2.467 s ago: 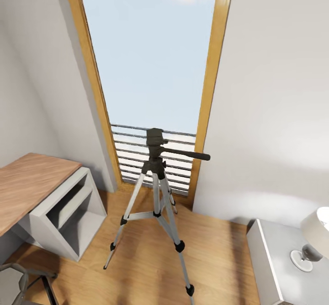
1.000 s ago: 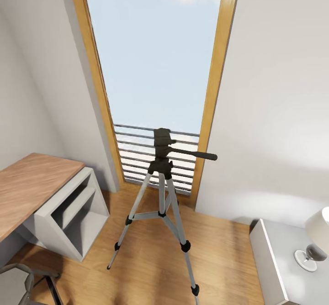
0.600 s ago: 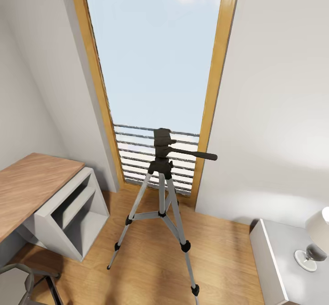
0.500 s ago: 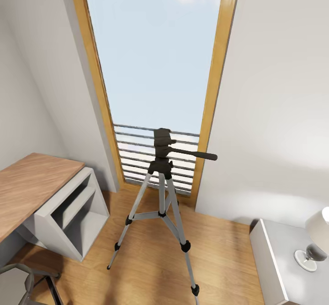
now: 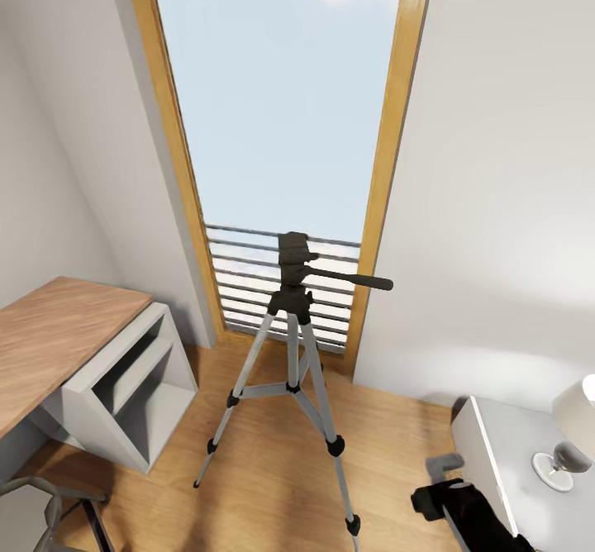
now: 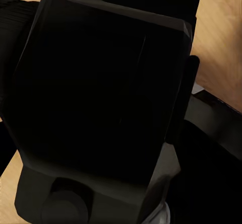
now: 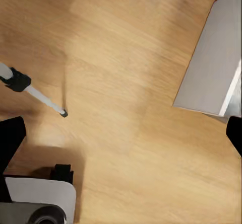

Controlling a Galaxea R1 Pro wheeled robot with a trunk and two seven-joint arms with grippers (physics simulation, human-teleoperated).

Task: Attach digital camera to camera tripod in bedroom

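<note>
The robot's right arm is black and chunky, with a small grey block on top; in the left wrist view, a big dark boxy part looks black, maybe shiny

- Right gripper: cut by bottom frame edge in head view; finger gap not resolvable.
- Camera tripod: near leg's foot, left of right gripper, sits below frame bottom, cut off.
- Left wrist view: dark body right at the lens, unidentifiable; fingers hidden.
- Lamp, right of right gripper: shade clipped by frame edge.
- Tripod leg in right wrist view: only the lower end in frame.
</note>
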